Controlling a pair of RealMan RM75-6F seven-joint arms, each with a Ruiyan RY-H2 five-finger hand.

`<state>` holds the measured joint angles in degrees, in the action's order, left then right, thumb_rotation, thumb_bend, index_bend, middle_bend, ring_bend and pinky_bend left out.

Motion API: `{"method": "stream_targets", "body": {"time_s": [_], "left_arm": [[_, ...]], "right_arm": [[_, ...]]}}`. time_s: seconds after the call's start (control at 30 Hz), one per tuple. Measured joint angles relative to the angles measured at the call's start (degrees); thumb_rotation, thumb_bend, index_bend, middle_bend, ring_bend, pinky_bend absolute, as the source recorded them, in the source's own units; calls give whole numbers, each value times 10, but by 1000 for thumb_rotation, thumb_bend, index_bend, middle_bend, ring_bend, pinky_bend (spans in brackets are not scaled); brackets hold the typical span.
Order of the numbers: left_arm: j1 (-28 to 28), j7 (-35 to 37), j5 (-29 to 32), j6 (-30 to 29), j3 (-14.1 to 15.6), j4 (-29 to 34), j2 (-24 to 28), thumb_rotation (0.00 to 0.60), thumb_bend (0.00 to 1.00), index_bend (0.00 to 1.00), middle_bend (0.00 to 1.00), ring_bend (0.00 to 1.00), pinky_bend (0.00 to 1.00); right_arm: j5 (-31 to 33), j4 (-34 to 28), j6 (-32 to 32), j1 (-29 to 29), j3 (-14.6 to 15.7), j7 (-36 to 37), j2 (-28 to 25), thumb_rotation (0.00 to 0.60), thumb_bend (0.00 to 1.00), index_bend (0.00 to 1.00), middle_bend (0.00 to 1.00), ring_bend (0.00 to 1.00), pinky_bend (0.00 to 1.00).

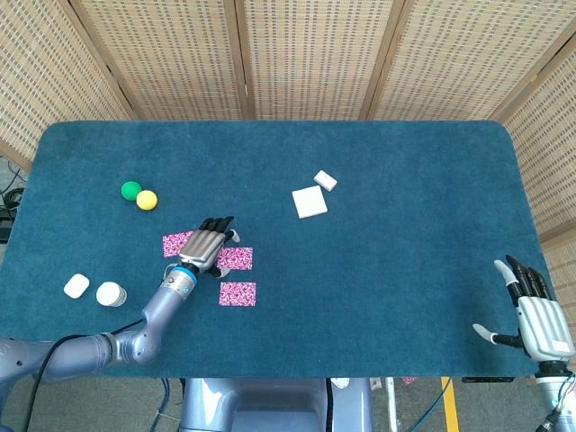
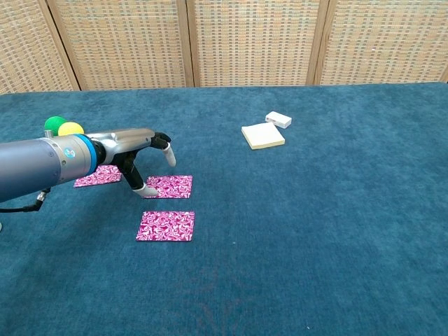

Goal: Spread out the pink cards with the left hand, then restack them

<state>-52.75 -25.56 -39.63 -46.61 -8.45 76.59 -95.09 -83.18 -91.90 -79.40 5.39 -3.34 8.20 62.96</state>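
Head view. Three pink cards lie spread on the blue worktop (image 1: pixel 378 297), well apart from one another. The left card (image 1: pixel 175 244) is partly covered by the left hand (image 1: pixel 205 246). The middle card (image 1: pixel 237 258) lies just beside the hand at 4 o'clock from it. The near card (image 1: pixel 238 293) lies at 5 o'clock from the hand, clear of it. Each card has its long axis running 9 to 3 o'clock. The left hand points toward 1 o'clock with its fingers extended; this view does not show whether they touch the cloth. The right hand (image 1: pixel 533 310) hangs above the 3 o'clock edge of the worktop, fingers apart and holding nothing, well away from all the cards. The left hand is by far the nearer.

Chest view. The left hand (image 2: pixel 143 155) hangs between the left card (image 2: pixel 98 176) and the middle card (image 2: pixel 168 186). Its fingers are apart and bent downward; one fingertip (image 2: pixel 138 187) stands at the 9 o'clock edge of the middle card, touching or nearly touching it. Nothing is clamped. The near card (image 2: pixel 166 225) lies at 6 o'clock from the middle card, untouched.

Judgement: the spread appears complete, so restacking is the step in hand. The coming move turns on the middle card lying directly at the fingertips, on their 3 o'clock side, with its short edge facing them.
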Motion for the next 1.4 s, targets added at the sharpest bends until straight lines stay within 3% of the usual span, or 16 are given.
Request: {"method": "stream_targets", "body": {"time_s": [0.7, 1.07, 1.4], "left_arm": [[-8, -22, 32, 4, 4, -33, -28, 600, 277, 320, 0, 0, 0], [-5, -21, 30, 0, 4, -42, -37, 600, 304, 565, 0, 0, 0], [7, -13, 4, -20, 5, -49, -47, 600, 311, 652, 0, 0, 0]], "right_arm": [[-1, 2, 0, 0, 0, 5, 0, 600, 1, 0, 0, 0, 0], [-1, 2, 0, 0, 0, 7, 0, 600, 1, 0, 0, 0, 0], [-1, 2, 1, 0, 1, 9, -1, 600, 1, 0, 0, 0, 0]]}}
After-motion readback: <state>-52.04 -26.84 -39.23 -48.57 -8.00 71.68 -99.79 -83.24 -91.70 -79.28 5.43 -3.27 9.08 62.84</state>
